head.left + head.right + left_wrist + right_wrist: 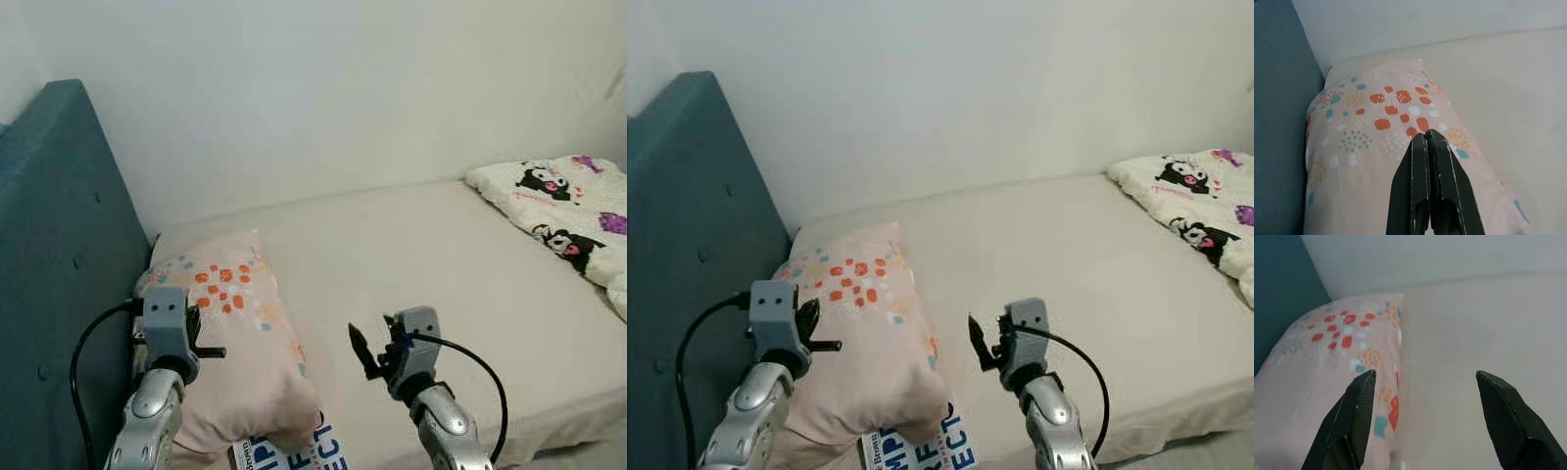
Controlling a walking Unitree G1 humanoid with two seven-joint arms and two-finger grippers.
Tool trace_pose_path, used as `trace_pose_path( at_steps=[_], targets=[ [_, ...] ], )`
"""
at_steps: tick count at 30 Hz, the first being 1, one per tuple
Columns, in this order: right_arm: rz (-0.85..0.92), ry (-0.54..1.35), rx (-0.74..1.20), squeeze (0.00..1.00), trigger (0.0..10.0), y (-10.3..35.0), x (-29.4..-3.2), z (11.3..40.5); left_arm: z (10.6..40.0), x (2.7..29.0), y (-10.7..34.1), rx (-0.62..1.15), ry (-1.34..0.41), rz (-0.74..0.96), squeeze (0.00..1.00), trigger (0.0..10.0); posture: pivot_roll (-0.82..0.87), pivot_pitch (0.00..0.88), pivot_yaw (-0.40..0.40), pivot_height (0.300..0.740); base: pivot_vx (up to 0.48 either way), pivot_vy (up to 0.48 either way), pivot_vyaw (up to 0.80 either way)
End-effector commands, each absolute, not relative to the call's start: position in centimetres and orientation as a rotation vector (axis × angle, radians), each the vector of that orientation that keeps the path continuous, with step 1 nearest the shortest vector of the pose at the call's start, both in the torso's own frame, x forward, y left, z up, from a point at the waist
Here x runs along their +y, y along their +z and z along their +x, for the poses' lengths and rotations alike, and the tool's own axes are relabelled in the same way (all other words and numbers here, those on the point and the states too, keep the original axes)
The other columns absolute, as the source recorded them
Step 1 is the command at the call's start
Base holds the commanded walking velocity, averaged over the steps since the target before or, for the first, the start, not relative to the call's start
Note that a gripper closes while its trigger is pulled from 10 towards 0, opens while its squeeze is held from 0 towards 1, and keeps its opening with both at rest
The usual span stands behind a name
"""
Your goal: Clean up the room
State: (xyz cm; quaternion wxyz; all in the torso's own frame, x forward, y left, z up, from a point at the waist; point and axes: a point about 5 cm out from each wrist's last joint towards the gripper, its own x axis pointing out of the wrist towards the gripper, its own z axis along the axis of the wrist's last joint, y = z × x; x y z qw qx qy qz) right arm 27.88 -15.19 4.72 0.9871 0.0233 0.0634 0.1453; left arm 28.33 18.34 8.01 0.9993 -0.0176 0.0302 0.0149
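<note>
Pillow (pixel 230 338), pink with orange and teal spots: we take this as the thing the tidying concerns, since it lies at the head of the bed (pixel 441 284) against the blue headboard (pixel 54 264). Its long axis runs away from us, from the near edge of the bed toward the white wall (pixel 323 88), roughly parallel to the headboard.

The left gripper (pixel 1426 139) hovers directly over the near half of the pillow, its two black fingers pressed together with nothing between them and pointing along the pillow's length. The right gripper (pixel 1425 382) hangs above the bare sheet just beside the pillow's right edge, its fingers spread wide apart and empty; the pillow lies ahead of it and to its left.

We judge the left arm to be the nearer one, already over the pillow, while the right would have to travel sideways to reach it. Neither gripper touches the fabric.

A printed paper or bag with blue lettering (pixel 294 452) sits under the pillow's near end. A patterned blanket (pixel 573 211) lies well apart, far to the right of the right gripper.
</note>
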Motion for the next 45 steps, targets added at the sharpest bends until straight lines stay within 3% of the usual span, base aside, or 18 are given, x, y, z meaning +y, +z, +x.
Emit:
trace_pose_path(
  at_steps=[1, 15, 45],
  targets=[
    [0.082, 0.287, 0.151, 0.0, 10.0, 4.28, -15.07, 27.7, 28.02, 18.55, 7.33, 0.095, 0.03, -0.036, 0.0, 10.0, -0.03, 0.053, -0.006, 0.74, 0.0, 0.0, 0.0],
    [0.1, 0.295, 0.183, 0.0, 10.0, 3.72, -14.68, 27.37, 27.88, 18.34, 7.02, 0.116, 0.015, -0.024, 0.0, 10.0, -0.03, 0.057, -0.002, 0.74, 0.0, 0.0, 0.0],
    [0.114, 0.331, 0.204, 0.0, 10.0, 3.45, -14.38, 26.89, 27.44, 18.02, 6.81, 0.157, 0.009, -0.02, 0.0, 10.0, -0.03, 0.052, -0.005, 0.74, 0.0, -0.457, 0.0]
  ],
)
